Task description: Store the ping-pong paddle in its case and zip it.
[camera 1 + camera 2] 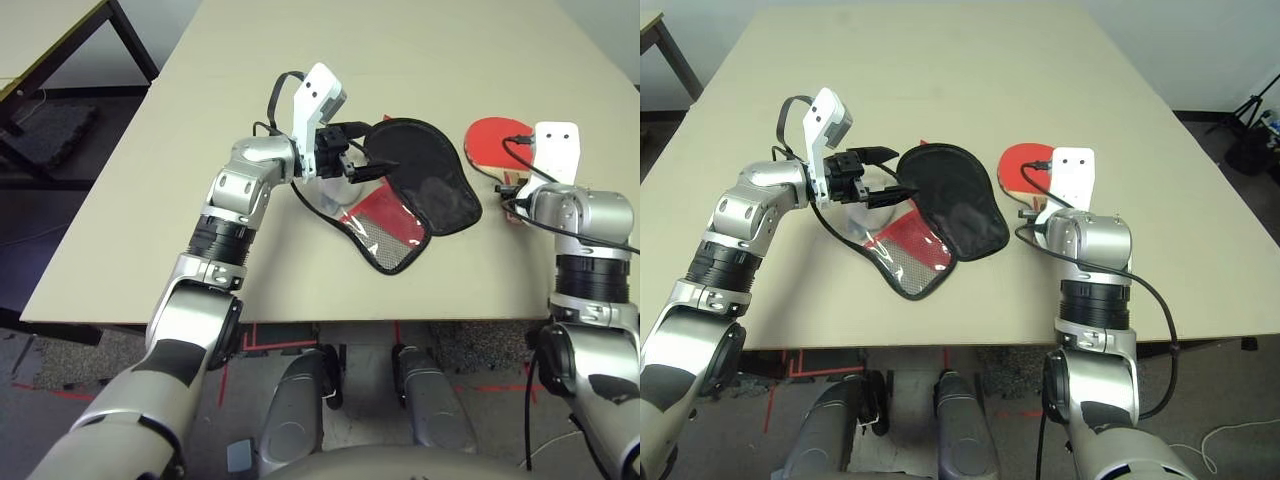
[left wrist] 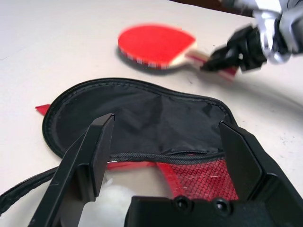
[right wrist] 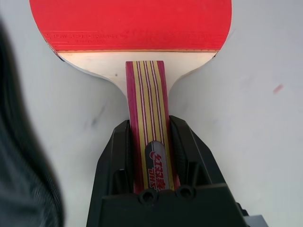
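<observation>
In the left eye view, the case (image 1: pixel 418 190) is seen lying unzipped on the worktop (image 1: pixel 150 200), its black lining turned up and the red mesh side beneath. The left end effector (image 1: pixel 368 150) is held at the case's upper edge with its fingers spread; whether the flap is touched cannot be told. The ping-pong paddle (image 1: pixel 495 140) lies just beside the case, on its right, partly hidden by the right wrist.

In the right eye view the same layout is shown: the paddle's red face is seen just beside the case, ahead of the right wrist.

In the left wrist view, the spread fingers (image 2: pixel 90 156) are seen on either side of the case's black zipper edge, with nothing pinched between them. Beyond the case, the right end effector (image 2: pixel 222 54) is seen at the paddle's handle.

In the right wrist view, the striped handle is seen clamped between the right end effector's two fingers (image 3: pixel 118 156), the red face pointing away.

The step in hand is judged to be the pick-up of the paddle. Next, the paddle would need to be carried across and slid blade-first into the open case, with the flap kept clear by the left end effector.
</observation>
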You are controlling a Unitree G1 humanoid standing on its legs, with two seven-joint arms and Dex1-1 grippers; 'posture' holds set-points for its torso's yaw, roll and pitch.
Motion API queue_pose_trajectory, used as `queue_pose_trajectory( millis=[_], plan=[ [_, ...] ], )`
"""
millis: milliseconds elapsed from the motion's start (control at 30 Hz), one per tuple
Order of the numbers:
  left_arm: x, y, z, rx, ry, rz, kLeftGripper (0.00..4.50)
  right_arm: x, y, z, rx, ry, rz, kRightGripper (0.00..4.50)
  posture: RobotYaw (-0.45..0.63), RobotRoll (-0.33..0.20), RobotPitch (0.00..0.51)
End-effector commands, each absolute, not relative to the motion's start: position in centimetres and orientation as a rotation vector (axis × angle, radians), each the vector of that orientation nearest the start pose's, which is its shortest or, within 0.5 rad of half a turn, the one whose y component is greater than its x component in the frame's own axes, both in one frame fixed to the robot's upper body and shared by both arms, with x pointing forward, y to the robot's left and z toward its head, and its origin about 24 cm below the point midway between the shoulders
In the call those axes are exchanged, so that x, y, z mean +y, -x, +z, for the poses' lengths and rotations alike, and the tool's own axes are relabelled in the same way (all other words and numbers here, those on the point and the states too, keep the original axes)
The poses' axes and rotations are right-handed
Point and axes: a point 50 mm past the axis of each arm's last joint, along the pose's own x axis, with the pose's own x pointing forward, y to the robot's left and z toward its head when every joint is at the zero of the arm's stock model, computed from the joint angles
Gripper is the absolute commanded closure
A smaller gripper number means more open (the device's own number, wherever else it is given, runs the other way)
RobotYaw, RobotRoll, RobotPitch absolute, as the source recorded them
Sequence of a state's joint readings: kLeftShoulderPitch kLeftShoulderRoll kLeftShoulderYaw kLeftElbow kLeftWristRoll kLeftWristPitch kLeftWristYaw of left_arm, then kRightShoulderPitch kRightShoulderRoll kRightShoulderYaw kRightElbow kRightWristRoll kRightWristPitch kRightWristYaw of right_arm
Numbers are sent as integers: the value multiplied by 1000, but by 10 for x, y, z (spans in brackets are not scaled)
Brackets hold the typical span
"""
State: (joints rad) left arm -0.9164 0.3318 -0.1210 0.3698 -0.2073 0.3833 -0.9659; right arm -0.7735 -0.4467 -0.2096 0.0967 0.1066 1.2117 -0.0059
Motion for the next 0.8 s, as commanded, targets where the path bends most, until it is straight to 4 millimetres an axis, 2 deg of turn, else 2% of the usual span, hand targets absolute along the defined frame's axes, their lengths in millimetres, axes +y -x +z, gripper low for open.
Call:
queue_pose_trajectory(
  millis=[33,200,367,800],
  plan=[
    [101,-361,204,-16,-252,-1122,0,-230,-345,201,394,174,-134,3311,-56,0,186],
    [101,-361,206,-17,-252,-1125,0,-204,-340,199,437,222,10,3311,-60,0,181],
    [102,-361,208,-16,-255,-1127,0,-177,-333,183,482,217,117,3311,-57,0,180],
    [115,-358,209,-4,-260,-1094,0,-148,-316,171,527,258,263,3311,-38,0,177]
  ],
)
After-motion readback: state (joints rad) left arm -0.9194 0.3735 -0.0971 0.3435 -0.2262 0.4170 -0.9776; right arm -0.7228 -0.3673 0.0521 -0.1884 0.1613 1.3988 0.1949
